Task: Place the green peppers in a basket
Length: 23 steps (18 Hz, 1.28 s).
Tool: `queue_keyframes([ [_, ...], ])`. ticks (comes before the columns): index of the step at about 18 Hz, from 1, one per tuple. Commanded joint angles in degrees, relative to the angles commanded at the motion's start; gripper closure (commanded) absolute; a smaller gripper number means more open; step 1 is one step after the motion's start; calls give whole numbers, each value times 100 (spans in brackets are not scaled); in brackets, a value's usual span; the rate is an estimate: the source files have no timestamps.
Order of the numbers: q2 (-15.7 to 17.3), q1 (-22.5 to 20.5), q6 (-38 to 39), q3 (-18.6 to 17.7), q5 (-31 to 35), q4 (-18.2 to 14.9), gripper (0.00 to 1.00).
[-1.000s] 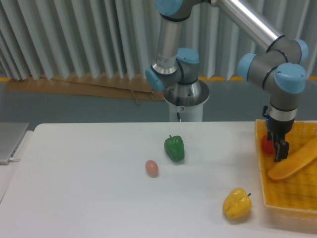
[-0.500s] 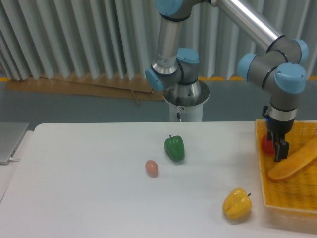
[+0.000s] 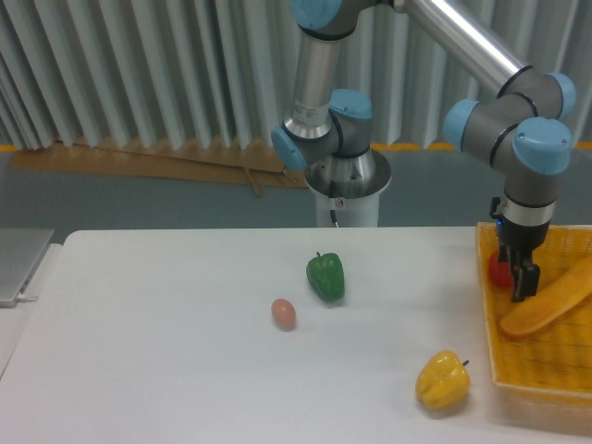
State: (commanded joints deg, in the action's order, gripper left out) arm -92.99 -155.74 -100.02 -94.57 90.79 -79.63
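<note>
A glossy dark-green pepper [image 3: 326, 276] with a short stem stands on the white table, near its middle and toward the back. The yellow-orange mesh basket [image 3: 532, 356] lies at the table's right edge. My gripper [image 3: 518, 287] points down inside the basket's back left corner, far to the right of the green pepper. Its dark fingers sit right beside a red pepper [image 3: 498, 271] in the basket. From this side view I cannot make out the gap between the fingers.
A long orange loaf-like item [image 3: 550, 298] lies in the basket. A yellow pepper [image 3: 442, 380] sits on the table just left of the basket's front. A small brown egg [image 3: 283, 314] lies left of the green pepper. The arm's base [image 3: 347, 190] stands behind the table.
</note>
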Motion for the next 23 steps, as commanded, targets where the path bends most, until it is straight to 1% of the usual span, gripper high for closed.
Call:
queue_keyframes([
  [4,26,62,9,-9,-35,0,0],
  [11,9,44,97,9,-35,0,0],
  [15,44,35,79,9,-18,0,0],
  [19,158,62,79,-9,9,-18,0],
  [23,150,62,88,-26,9,-9,0],
])
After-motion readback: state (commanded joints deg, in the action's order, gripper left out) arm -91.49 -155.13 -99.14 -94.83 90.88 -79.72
